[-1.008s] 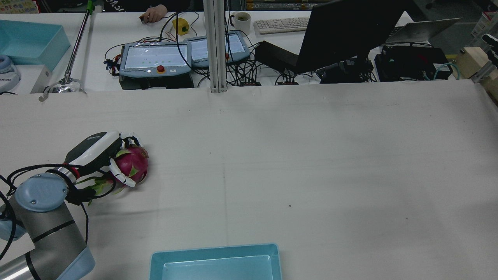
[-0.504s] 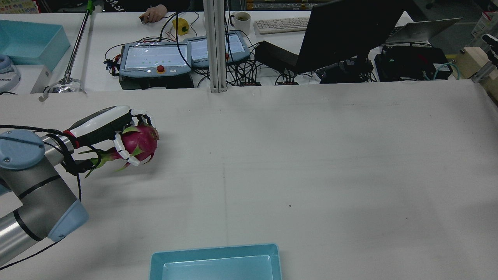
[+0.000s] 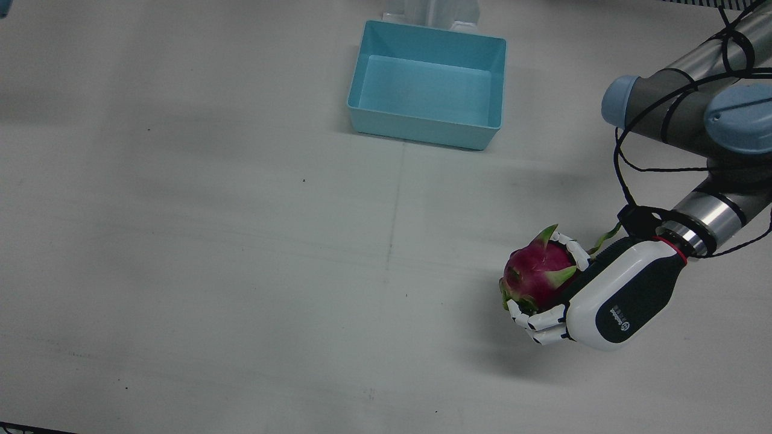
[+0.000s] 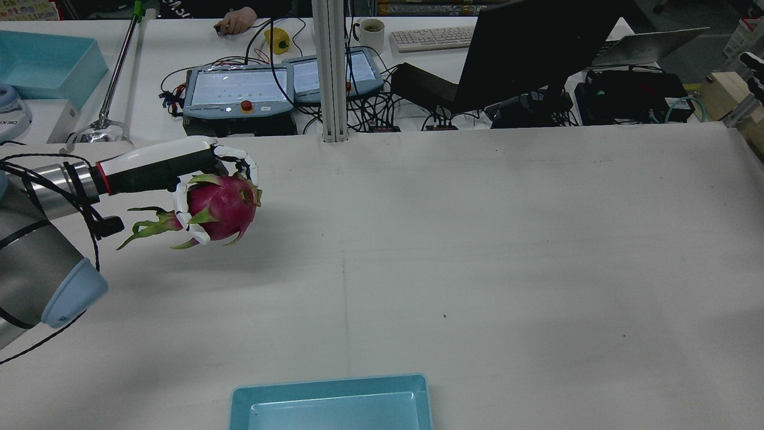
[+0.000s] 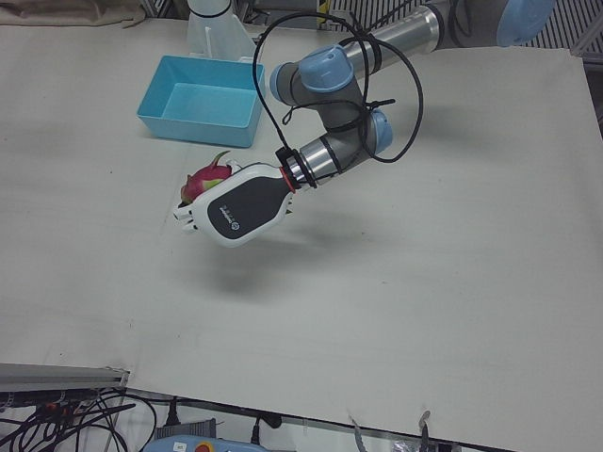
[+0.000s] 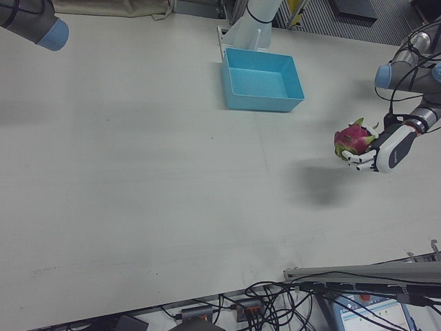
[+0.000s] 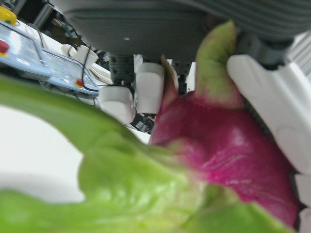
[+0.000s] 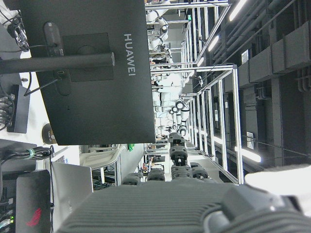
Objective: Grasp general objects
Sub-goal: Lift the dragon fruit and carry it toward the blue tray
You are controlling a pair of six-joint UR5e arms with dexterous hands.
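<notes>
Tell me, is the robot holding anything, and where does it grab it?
Yes: the left hand holds the dragon fruit, fingers wrapped round its pink body, clear of the table.

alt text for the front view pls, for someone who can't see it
The robot's left hand holds a magenta dragon fruit above a white table, at the view's lower right. An empty light-blue bin sits near the top centre.

Even, dim overhead light throws soft shadows on the table point(image 3: 241, 271); the left hand view is blurred.
</notes>
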